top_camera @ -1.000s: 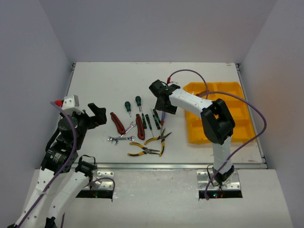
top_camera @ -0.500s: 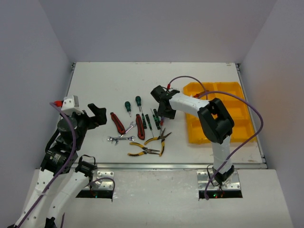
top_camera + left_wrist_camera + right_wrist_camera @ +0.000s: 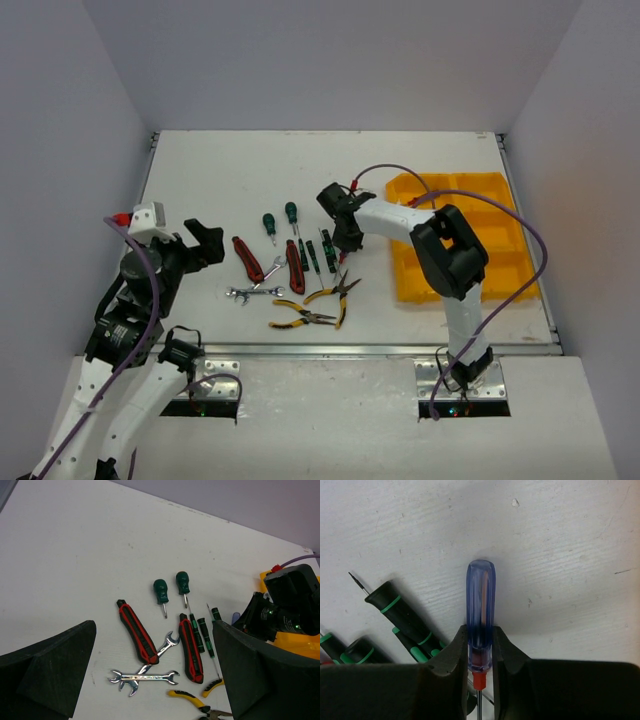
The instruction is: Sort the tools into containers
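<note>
Tools need sorting, and the step in hand looks like picking one up. The right gripper (image 3: 480, 645) is low over the table (image 3: 220, 170). Its two fingers pinch the blue screwdriver (image 3: 481, 595) near the metal end of its see-through handle. The rest of the handle sticks out past the fingertips and looks to rest flat on the table. The green screwdrivers (image 3: 402, 612) lie just beside it on one side. I cannot tell if they touch its thin shaft, which is hidden under the gripper.

The next move, I think, is a slow lift straight up, so the shaft does not drag its neighbors along. The hold is near one end, so the long handle might tip down. After that comes a short carry to the yellow tray (image 3: 510, 240), which sits near, on the robot's right.

The left gripper (image 3: 152, 670) hangs spread wide over the left side of the table, holding nothing. The red cutters (image 3: 295, 265), wrenches (image 3: 255, 293) and yellow pliers (image 3: 300, 318) wait on the table, not yet sorted.
</note>
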Controlling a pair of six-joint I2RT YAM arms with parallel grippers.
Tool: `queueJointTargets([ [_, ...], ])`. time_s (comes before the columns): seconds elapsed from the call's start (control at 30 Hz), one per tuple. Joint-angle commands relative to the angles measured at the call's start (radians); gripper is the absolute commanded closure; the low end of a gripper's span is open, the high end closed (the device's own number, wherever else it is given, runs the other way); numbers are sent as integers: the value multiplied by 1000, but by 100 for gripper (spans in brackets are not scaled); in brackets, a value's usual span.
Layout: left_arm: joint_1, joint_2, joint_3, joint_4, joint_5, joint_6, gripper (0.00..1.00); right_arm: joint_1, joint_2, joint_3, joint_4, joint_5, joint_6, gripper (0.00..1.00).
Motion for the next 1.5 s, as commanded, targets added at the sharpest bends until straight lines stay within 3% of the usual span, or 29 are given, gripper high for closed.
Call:
queueJointTargets([
  [0.0,-14,-13,1,45,4,1,0,-25,-57,-37,-3,-5,58,100],
  [0.23,-15,-15,1,43,-2,1,0,-106,-258,-39,-3,-45,61,100],
  [0.4,-15,-10,1,42,-3,0,0,-279,-342,19,-8,-85,33,100],
  [0.57,-15,-10,2,40,-6,0,0,-425,-320,80,-63,-69,103,100],
  [0.7,-15,-12,2,40,-9,-2,0,-534,-215,209,-118,-92,137,100],
  [0.9,-17,-13,1,39,-13,-3,0,-599,-87,353,-232,-109,136,99],
  [1.0,-17,-10,2,37,-11,-3,0,-602,-105,318,-239,-81,169,78],
  [1.03,-17,-9,2,38,-12,-4,0,-602,-117,299,-237,-68,180,76],
  [1.1,-17,-10,2,37,-13,-5,0,-603,-145,264,-212,-50,182,56],
  [1.3,-17,-16,1,39,-12,-5,0,-604,-179,275,-184,-81,133,29],
  [1.47,-17,-13,1,39,-13,-5,0,-559,-265,249,-87,-155,-41,21],
])
